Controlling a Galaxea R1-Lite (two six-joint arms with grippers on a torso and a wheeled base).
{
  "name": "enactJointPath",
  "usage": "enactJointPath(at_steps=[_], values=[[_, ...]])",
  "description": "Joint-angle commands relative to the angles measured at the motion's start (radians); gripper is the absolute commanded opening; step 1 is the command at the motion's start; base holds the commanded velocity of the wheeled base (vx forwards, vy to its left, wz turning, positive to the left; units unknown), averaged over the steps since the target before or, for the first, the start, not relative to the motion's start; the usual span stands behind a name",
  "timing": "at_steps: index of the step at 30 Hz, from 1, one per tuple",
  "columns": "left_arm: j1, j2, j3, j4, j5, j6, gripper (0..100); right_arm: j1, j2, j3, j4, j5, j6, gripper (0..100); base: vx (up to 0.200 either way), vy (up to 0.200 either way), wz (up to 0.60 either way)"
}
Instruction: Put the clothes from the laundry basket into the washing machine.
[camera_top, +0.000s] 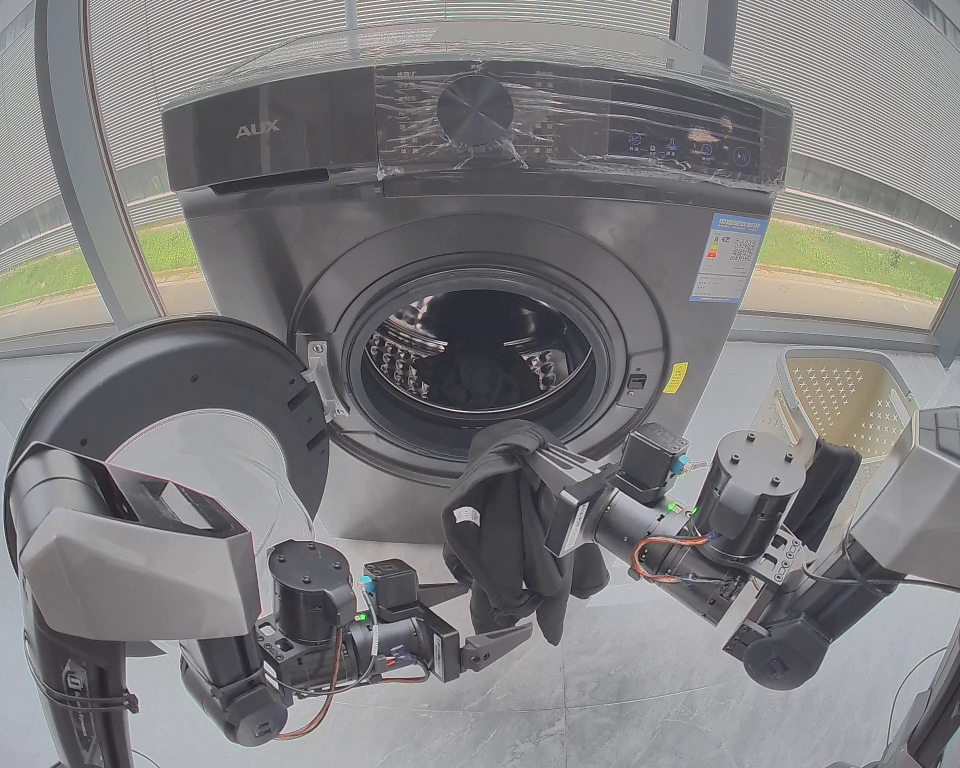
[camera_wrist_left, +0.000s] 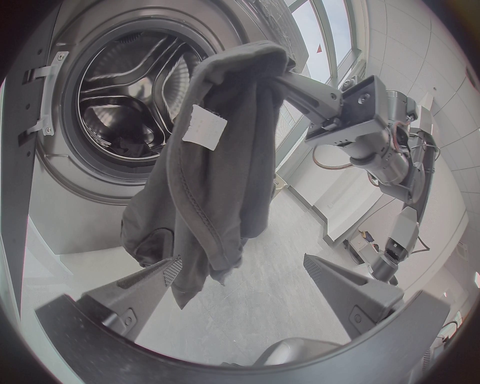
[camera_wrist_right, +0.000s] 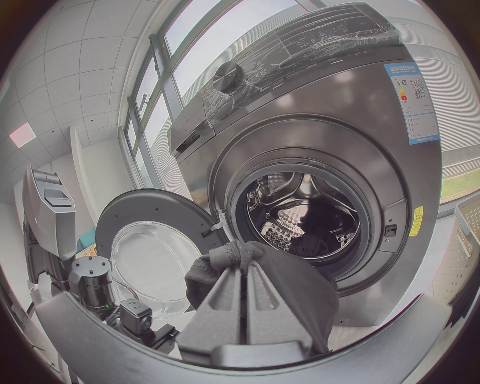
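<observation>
My right gripper (camera_top: 532, 456) is shut on a black garment (camera_top: 500, 530) with a white tag, which hangs just in front of the lower rim of the washing machine's drum opening (camera_top: 480, 355). In the right wrist view the shut fingers (camera_wrist_right: 225, 295) pinch the garment's top fold (camera_wrist_right: 300, 285). Dark clothing (camera_top: 478, 382) lies inside the drum. My left gripper (camera_top: 490, 612) stands open, low and just beside the garment's hanging end (camera_wrist_left: 210, 190), not touching it. The laundry basket (camera_top: 850, 390) stands to the right, with a dark cloth (camera_top: 828, 485) draped over its rim.
The washer's round door (camera_top: 170, 400) is swung open to the left, close above my left arm. The grey washing machine (camera_top: 260, 250) fills the space ahead. Tiled floor (camera_top: 620, 690) lies open below the garment, with windows behind.
</observation>
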Motion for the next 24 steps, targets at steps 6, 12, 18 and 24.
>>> enactJointPath(at_steps=[6,12,18,24], values=[[-0.001,0.046,-0.059,-0.004,0.016,-0.003,100,0.005,0.002,0.004,-0.001,-0.002,0.002,0,0.0,0.0,0.0],[-0.003,0.046,-0.071,-0.004,0.018,-0.029,100,0.006,0.007,0.002,-0.001,-0.017,0.002,0,0.0,0.0,0.0],[-0.004,0.047,-0.079,-0.004,0.027,-0.03,100,0.006,0.013,0.001,-0.002,-0.025,0.003,0,0.0,0.0,0.0],[-0.023,0.047,-0.091,-0.006,0.045,-0.046,100,-0.001,0.018,0.004,-0.001,-0.025,0.005,0,0.0,0.0,0.0]])
